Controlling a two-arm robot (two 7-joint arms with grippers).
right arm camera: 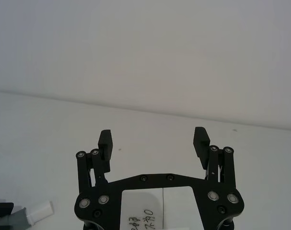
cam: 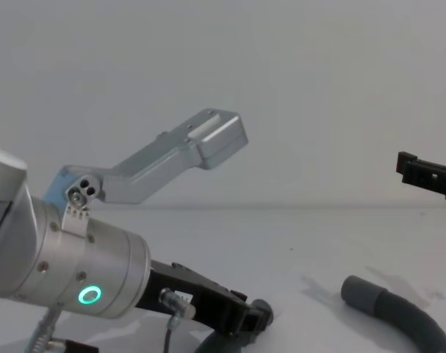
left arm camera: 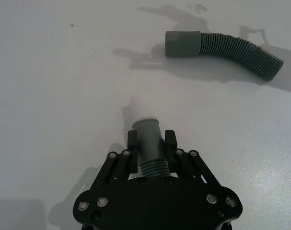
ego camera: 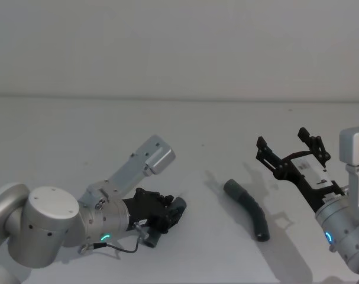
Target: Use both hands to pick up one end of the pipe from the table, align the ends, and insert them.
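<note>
Nearest, the left hand (left arm camera: 149, 143) is clamped on one pipe section (left arm camera: 153, 167) by its cuff (left arm camera: 148, 130), whitish spigot (left arm camera: 141, 109) pointing forward. Beyond, the other section (left arm camera: 236, 49) lies on the table (left arm camera: 59, 96), its open cuff (left arm camera: 182, 44) toward the left hand. Farther off the right hand (ego camera: 287, 145) hovers wide open; it should likely grip just behind that cuff, leaving the mouth free.
</note>
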